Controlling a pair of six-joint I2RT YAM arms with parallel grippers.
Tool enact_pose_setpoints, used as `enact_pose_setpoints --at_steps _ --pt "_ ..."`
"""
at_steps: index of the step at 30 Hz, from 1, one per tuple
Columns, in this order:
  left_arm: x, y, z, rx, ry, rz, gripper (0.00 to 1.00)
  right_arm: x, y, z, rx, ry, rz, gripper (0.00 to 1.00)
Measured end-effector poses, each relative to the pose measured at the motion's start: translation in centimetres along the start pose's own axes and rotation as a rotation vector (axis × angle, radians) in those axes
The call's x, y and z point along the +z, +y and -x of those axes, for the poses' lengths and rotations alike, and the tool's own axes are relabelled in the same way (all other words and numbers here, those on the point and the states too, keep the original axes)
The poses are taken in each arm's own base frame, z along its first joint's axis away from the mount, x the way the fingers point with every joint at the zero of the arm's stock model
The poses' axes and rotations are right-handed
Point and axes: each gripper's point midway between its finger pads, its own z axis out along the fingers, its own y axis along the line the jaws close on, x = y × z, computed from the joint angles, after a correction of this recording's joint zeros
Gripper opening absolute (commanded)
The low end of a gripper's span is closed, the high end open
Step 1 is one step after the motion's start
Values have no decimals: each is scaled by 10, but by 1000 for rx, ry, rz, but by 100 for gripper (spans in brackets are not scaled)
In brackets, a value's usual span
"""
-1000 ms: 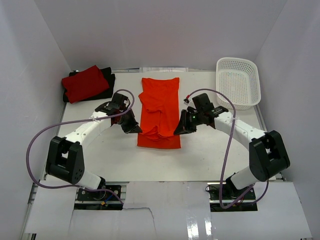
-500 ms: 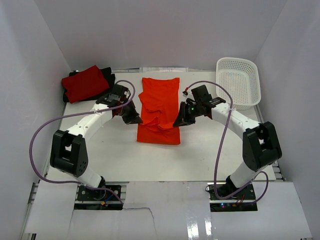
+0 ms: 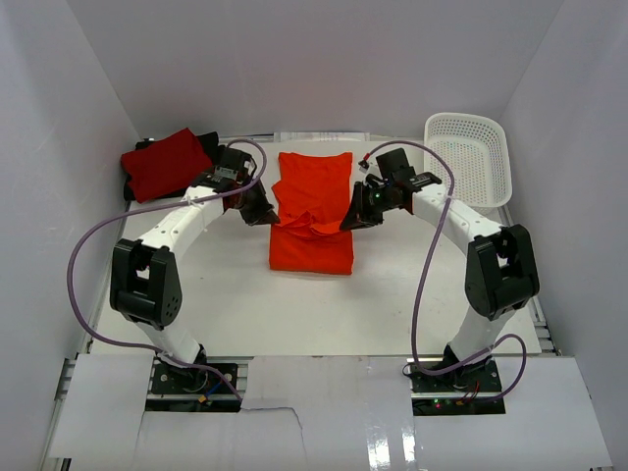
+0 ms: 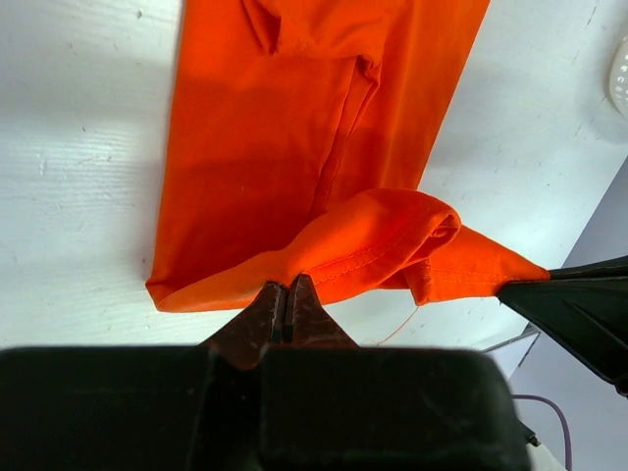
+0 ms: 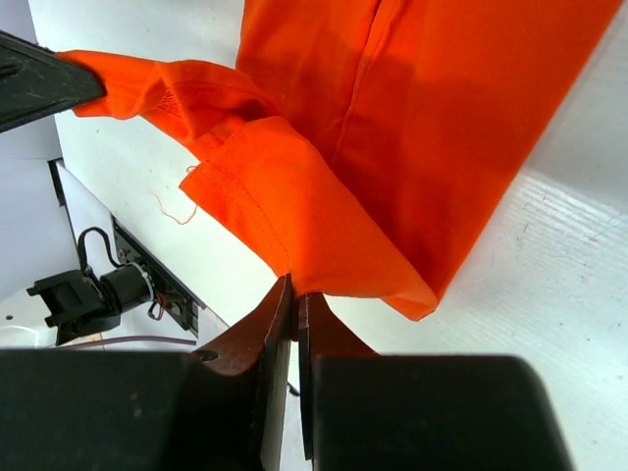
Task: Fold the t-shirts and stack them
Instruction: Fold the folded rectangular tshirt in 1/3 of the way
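Note:
The bright orange t-shirt [image 3: 312, 211] lies lengthwise in the middle of the table, its near hem lifted and carried back over the rest. My left gripper [image 3: 267, 215] is shut on the hem's left corner [image 4: 294, 275]. My right gripper [image 3: 349, 222] is shut on the hem's right corner [image 5: 299, 280]. The hem hangs slack between them. The crimson red t-shirt [image 3: 167, 163] lies folded on the black t-shirt [image 3: 212, 155] at the back left.
A white perforated basket [image 3: 469, 160] stands at the back right. White walls close in the table on three sides. Cables loop from both arms over the table's left and right parts.
Both grippers have carried the orange shirt's near hem away from the arm bases toward the back, so the shirt's folded near edge has moved up the table and the shirt looks shorter.

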Motion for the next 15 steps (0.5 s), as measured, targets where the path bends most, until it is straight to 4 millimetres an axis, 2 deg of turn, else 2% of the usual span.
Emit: enact_pose_setpoints --at_steps 6,15 --pt "-1 -2 18 7 -31 -4 0 3 -4 10 -3 -1 -7 8" --pt "19 3 30 16 -17 21 0 7 -8 24 -10 -6 -9 8"
